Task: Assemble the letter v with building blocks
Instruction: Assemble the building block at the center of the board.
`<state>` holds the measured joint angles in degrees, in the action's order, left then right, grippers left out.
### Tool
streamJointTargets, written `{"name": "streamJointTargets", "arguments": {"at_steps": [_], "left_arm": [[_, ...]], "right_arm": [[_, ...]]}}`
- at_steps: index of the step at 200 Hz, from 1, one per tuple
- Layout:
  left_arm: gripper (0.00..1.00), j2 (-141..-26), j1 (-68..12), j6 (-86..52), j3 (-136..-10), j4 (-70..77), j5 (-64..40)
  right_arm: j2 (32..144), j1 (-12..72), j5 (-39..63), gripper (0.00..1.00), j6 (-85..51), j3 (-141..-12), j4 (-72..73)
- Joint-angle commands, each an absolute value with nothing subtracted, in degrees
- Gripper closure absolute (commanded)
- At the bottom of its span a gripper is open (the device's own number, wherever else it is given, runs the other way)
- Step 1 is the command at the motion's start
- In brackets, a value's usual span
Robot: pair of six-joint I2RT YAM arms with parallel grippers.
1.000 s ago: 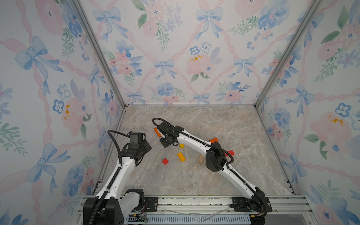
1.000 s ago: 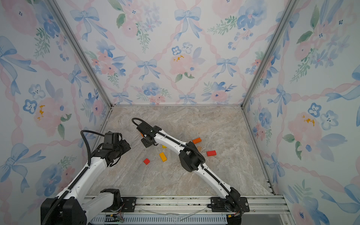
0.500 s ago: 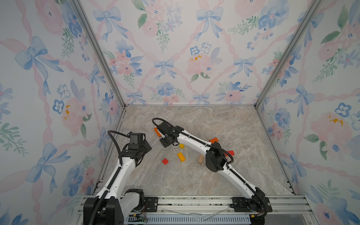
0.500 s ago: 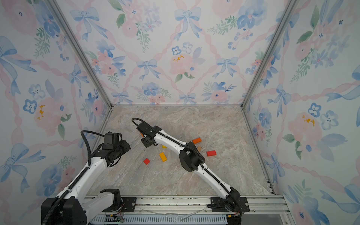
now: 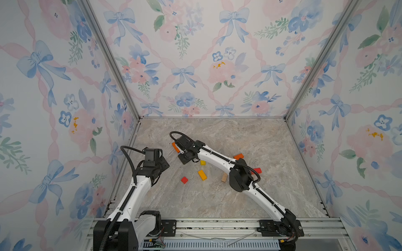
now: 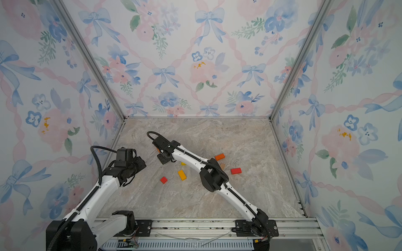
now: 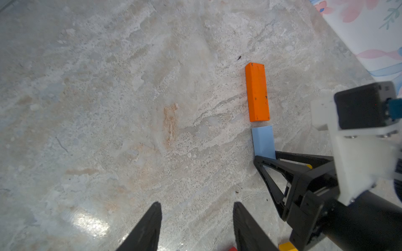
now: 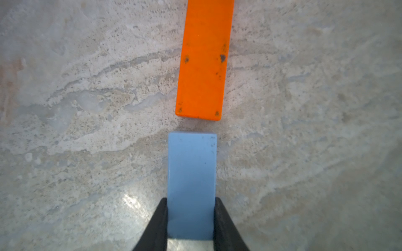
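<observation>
My right gripper (image 8: 191,200) is shut on a light blue block (image 8: 192,165), one finger on each long side. The blue block lies in line with a long orange block (image 8: 204,58) flat on the marble floor, a narrow gap between their ends. The left wrist view shows the same pair, the orange block (image 7: 257,92) and the blue block (image 7: 263,141). In a top view the right gripper (image 5: 185,157) sits left of centre beside the orange block (image 5: 175,147). My left gripper (image 7: 196,206) hangs open over bare floor near the left wall, holding nothing.
Loose blocks lie near the right arm: a small red one (image 5: 184,180), a yellow-orange one (image 5: 202,175), a small yellow one (image 5: 202,162), a tan one (image 5: 224,177), an orange one (image 5: 238,156) and a red one (image 5: 257,170). Papered walls close in three sides.
</observation>
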<state>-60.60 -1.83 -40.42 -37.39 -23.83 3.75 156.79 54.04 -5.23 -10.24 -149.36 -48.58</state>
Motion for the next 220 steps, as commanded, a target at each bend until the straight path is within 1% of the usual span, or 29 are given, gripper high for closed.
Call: {"name": "streamJointTargets", "arguments": {"at_steps": [1, 125, 164, 203, 220], "left_arm": [[0.44, -61.0, -1.4, -39.2, -36.7, -23.7, 3.2], [0.44, -60.8, -1.2, -39.2, -36.5, -23.7, 3.1], [0.44, -60.8, -1.2, -39.2, -36.4, -23.7, 3.0], [0.44, -60.8, -1.1, -39.3, -36.4, -23.7, 2.9], [0.44, -60.8, -1.1, -39.3, -36.4, -23.7, 2.9]], "right_arm": [[159.5, 53.4, -5.5, 0.71, -10.4, -150.5, -49.5], [160.1, 53.4, -5.7, 0.68, -10.7, -150.7, -48.4], [160.1, 53.4, -6.0, 0.65, -10.6, -150.7, -48.8], [160.1, 53.4, -6.2, 0.57, -10.7, -150.8, -48.7], [160.1, 53.4, -6.3, 0.49, -10.7, -150.8, -48.7]]}}
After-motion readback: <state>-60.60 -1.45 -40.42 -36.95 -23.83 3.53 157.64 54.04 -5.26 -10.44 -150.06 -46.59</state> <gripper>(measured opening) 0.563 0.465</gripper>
